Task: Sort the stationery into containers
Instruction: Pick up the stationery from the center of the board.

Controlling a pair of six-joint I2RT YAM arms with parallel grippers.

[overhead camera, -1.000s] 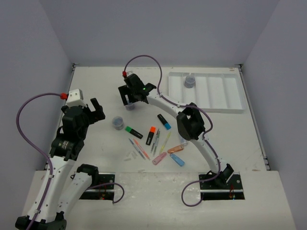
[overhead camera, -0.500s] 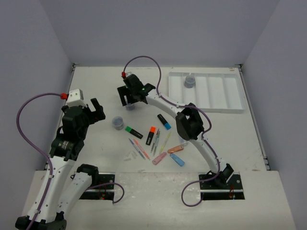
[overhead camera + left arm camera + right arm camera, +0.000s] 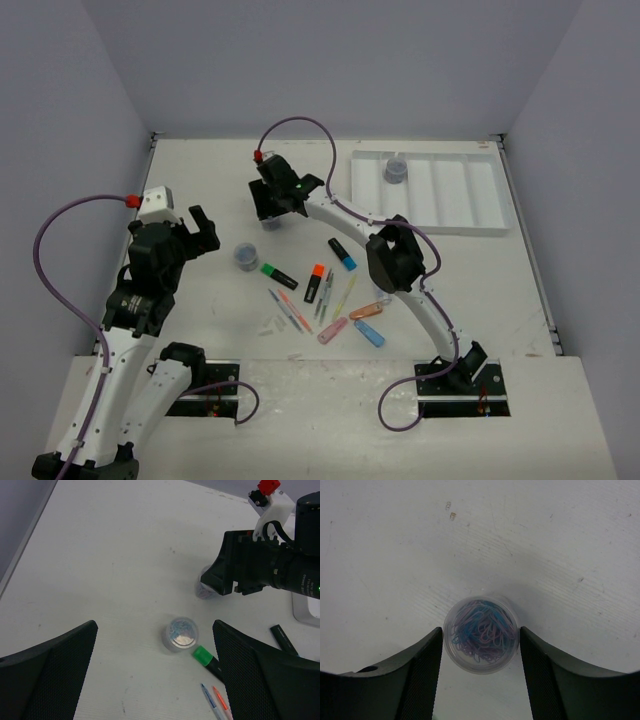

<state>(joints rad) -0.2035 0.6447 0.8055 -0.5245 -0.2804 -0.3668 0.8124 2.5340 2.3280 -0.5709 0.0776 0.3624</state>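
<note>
Standing upright on the bench (image 3: 200, 180), well left of the tray (image 3: 455, 195), the jar (image 3: 481, 666) holds clips (image 3: 479, 630). It is round, so its only axis runs vertical. It is probably light, rigid and slick, best taken across its wall. The right gripper (image 3: 480, 632) straddles it, pads touching opposite sides. The left gripper (image 3: 154, 627) hangs wide apart.

White table (image 3: 200, 180): tray (image 3: 455, 195), jars (image 3: 245, 256), seemingly pens (image 3: 290, 312)

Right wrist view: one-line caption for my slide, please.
Right gripper clamps a clear jar of coloured paper clips standing on the white table.
</note>
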